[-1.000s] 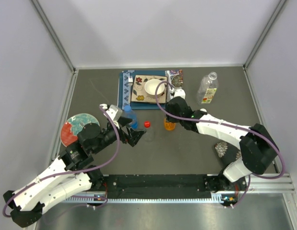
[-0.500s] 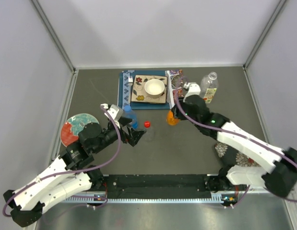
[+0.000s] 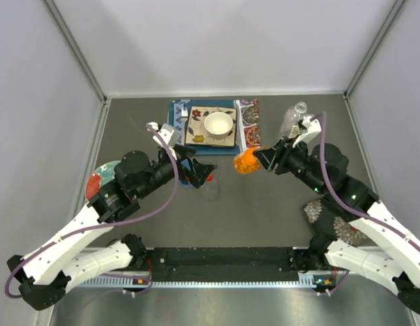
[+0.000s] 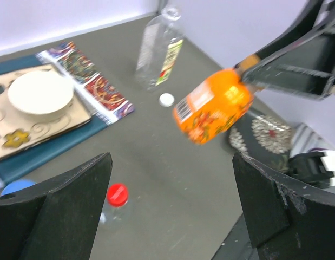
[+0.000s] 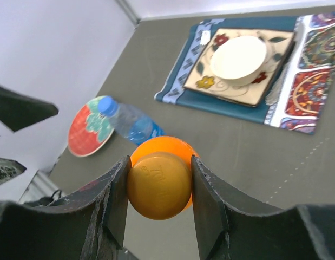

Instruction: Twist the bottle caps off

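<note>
orange cap (image 5: 159, 187) pinched between right gripper (image 5: 159, 161) fingers, orange bottle (image 4: 213, 105) lifted sideways, left gripper (image 4: 171, 160) wide open, red cap (image 4: 117, 194) beneath it

Two arms work over a dark table (image 3: 264, 204).
The right gripper (image 3: 258, 159) clasps an orange bottle (image 3: 245, 162); the left gripper (image 3: 198, 172) hangs just beside a red cap (image 3: 208, 177), near a white bowl (image 3: 218, 124).

top cam high overhead, white bowl (image 3: 218, 124) near mid-frame; both wrist cams low n closer, facing that bowl from opposite sides, so all 3 share it
</note>
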You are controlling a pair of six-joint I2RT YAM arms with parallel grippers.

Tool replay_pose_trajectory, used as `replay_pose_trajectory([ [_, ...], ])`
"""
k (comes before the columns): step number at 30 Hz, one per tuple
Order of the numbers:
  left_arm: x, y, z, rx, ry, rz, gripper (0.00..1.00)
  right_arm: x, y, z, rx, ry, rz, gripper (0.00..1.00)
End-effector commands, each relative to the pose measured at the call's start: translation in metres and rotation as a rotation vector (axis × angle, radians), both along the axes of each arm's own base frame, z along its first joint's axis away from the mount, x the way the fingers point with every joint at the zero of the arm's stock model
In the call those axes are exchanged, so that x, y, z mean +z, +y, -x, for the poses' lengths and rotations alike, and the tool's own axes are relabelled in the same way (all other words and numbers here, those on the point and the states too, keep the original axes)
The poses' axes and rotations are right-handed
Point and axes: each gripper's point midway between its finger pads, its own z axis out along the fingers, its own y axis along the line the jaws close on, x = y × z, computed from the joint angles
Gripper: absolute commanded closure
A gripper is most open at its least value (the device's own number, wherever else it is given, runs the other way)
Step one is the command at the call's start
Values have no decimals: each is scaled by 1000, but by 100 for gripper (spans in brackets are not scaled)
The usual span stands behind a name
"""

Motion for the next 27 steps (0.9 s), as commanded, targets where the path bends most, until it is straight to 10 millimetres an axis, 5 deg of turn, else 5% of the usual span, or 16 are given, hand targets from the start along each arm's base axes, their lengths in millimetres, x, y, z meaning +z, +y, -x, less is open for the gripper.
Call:
replay_pose_trajectory([
  [1, 60, -29, 33, -270, -83, 147, 1, 41, 23, 33, 193, -18, -134, 82],
  [6, 75, -46, 68, -504, -110, 200, 1, 55, 30, 45, 265, -41, -203, 85],
  [12, 61, -56, 82, -626, -92, 170, 1, 76, 43, 58, 368, -66, -279, 96],
  [27, 46, -52, 47, -450, -115, 111, 1, 115, 68, 93, 630, -65, -358, 100],
])
